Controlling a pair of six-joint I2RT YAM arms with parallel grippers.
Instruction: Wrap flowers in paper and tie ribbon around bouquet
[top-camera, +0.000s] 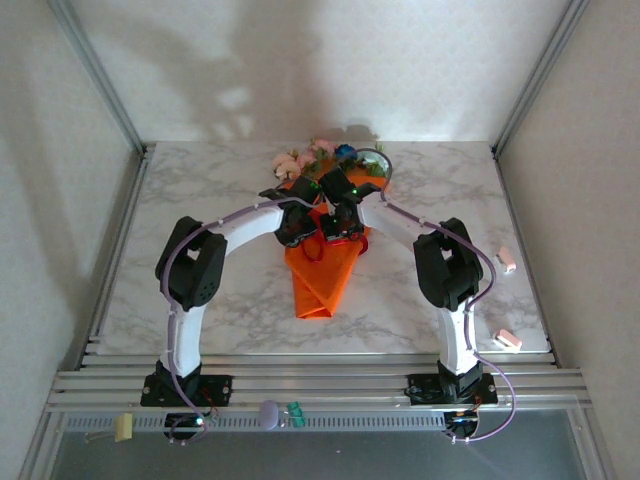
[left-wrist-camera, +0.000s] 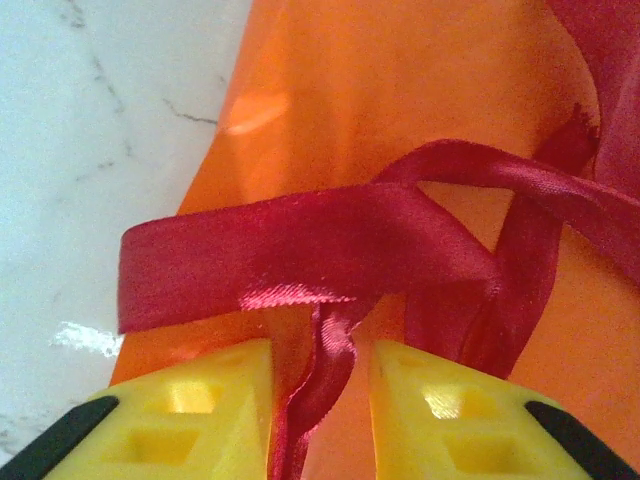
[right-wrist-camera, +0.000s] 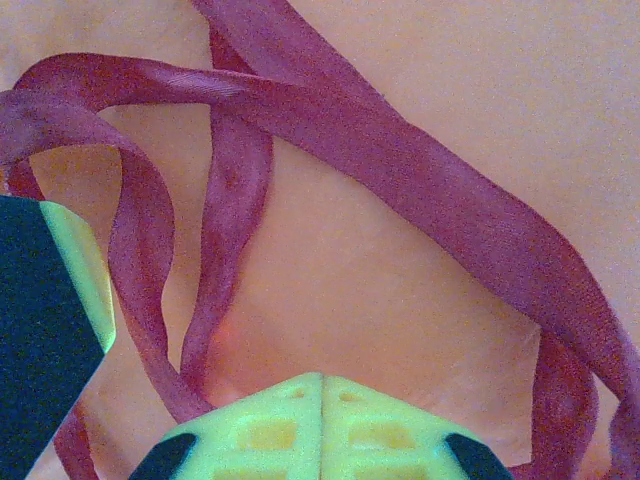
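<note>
Toward far edge of tabletop (top-camera: 200, 200), centre — bouquet (top-camera: 322, 275) lies, tip toward near edge. Ribbon (left-wrist-camera: 300, 250) looped loose across paper (left-wrist-camera: 400, 80). Left gripper (left-wrist-camera: 320, 352) parted, strand between fingers (left-wrist-camera: 200, 400) — likely positioned to pinch and tighten. Right gripper (right-wrist-camera: 320, 388) clenched, nothing visibly held.

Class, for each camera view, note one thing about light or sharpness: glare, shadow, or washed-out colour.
Top view: soft grey shadows spread over the back wall; left wrist view: a bright glare patch on the paper and a shiny streak on the ribbon; right wrist view: pale, washed-out colour, the ribbon dull and soft-edged.
</note>
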